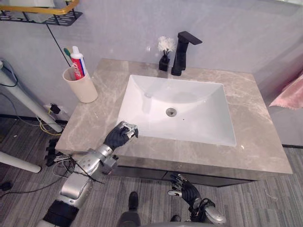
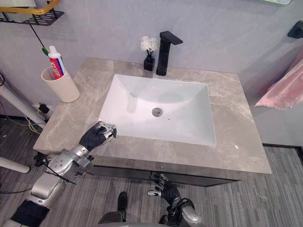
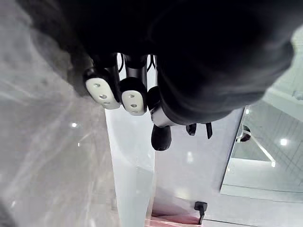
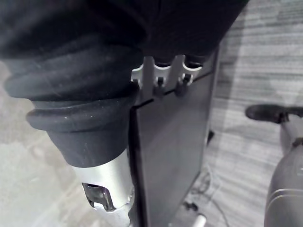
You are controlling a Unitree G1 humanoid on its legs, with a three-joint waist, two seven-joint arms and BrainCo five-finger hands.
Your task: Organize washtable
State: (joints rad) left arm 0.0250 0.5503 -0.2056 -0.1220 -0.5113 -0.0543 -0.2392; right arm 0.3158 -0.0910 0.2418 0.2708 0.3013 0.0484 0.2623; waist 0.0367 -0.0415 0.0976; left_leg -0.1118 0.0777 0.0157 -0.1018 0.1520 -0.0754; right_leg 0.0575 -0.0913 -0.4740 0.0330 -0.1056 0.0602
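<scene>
- Left hand (image 1: 121, 136) is held just above the washtable (image 1: 255, 142) top at its front left, right at the front-left corner of the sink (image 1: 189, 123).
- Its fingers (image 3: 101, 90) are curled into a loose fist, nothing seen in them (the wrist view has the tips over the stone and the basin's edge).
- Right hand (image 2: 164, 187) hangs below the washtable's front edge, in front of the dark cabinet (image 4: 175, 142). Fingers relaxed and spread, holding nothing.
- Beige cup (image 1: 83, 86) stands at the washtable's left edge, toward the back, well apart from both hands.
- Toothpaste tube (image 1: 78, 64), red and white, stands upright in the cup, cap up. Toothbrush (image 1: 67, 51) with a green head leans beside the tube.
- Black faucet (image 1: 181, 53) stands at back centre, behind the sink.
- Small black vase (image 1: 164, 62) with white flowers sits just beside the faucet, on its left.
- Sink is white and rectangular, drain in the middle.
- Pink towel (image 1: 291, 93) hangs by the wall, off the washtable's right side.
- Black wire shelf (image 1: 45, 16) with a yellow rail sits on the wall above the cup.
</scene>
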